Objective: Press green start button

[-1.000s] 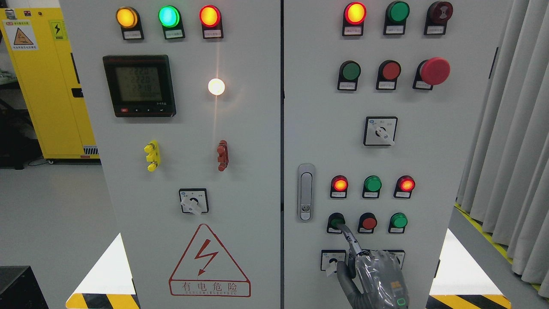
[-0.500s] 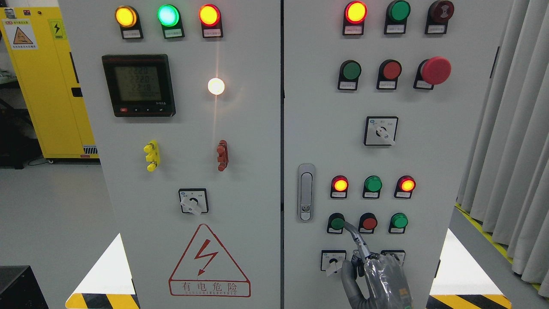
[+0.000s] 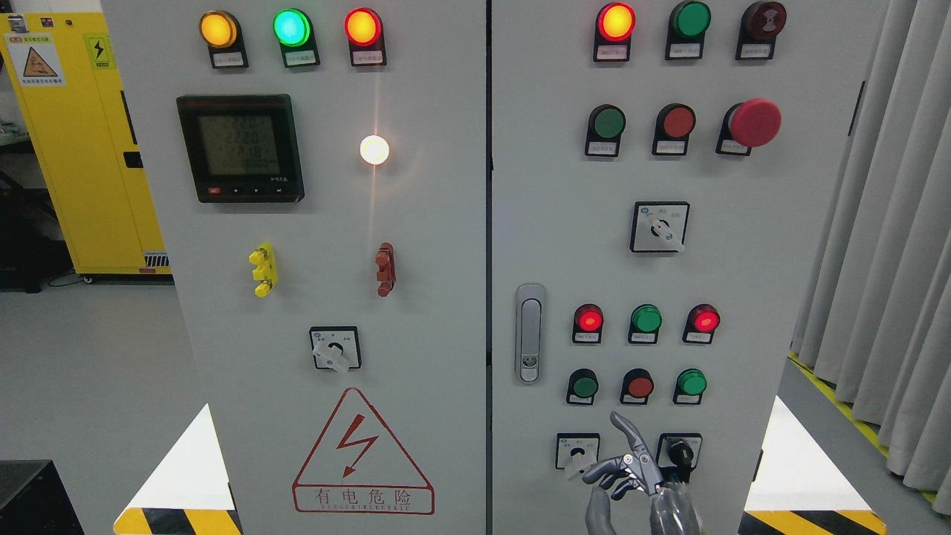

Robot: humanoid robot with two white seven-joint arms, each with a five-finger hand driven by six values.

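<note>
The green button sits at the left of the lower button row on the right cabinet door. My right hand shows at the bottom edge, below and to the right of that button and apart from it. Its index finger points up, with the tip below the red button. The other fingers are loosely spread and hold nothing. My left arm is out of view.
A second green button ends the same row. Two rotary switches sit just beside my hand. Above are indicator lamps, a door latch and a red mushroom stop button. Grey curtains hang at the right.
My right hand has pulled down and away from the green button, which its index fingertip touched a second ago. The other fingers have uncurled and spread.
</note>
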